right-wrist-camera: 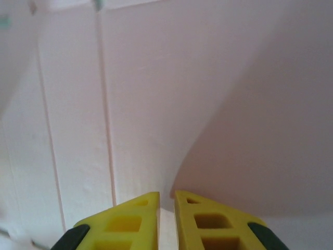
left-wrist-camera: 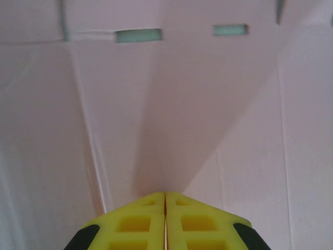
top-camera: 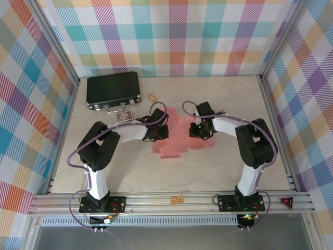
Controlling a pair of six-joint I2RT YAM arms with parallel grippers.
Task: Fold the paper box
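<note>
Top external view: the paper box [top-camera: 174, 139] is not a box yet. It lies as a salmon-pink die-cut sheet with stepped edges, spread on the table [top-camera: 208, 172] about midway between the two arms. From above I can make out no wall standing and no flap tucked. To my eye the folding is at an early stage, with nearly all of it left: raising the sides, turning the flaps in, locking them.

Both arms reach inward from their bases, elbows bowed out, wrists bent down over the sheet. The left claw [top-camera: 157, 132] is at the sheet's left edge and the right claw [top-camera: 201, 130] at its right edge.

In the left wrist view, the left claw [left-wrist-camera: 165, 200] has its yellow fingers pressed tight together, tips low against the pink card [left-wrist-camera: 208, 104]. Crease lines run away from them, and two small slots [left-wrist-camera: 139, 35] are cut near the far edge. Nothing shows between the fingers, so it looks like a push more than a pinch.

In the right wrist view, the right claw [right-wrist-camera: 166, 199] has its fingers drawn almost together, a slim gap between them, just above scored card [right-wrist-camera: 156, 78] — whether any card is caught there I cannot tell.

A black hard case [top-camera: 113, 91] sits at the back left, well apart from the sheet. A tiny tan block [top-camera: 152, 97] lies near it.
</note>
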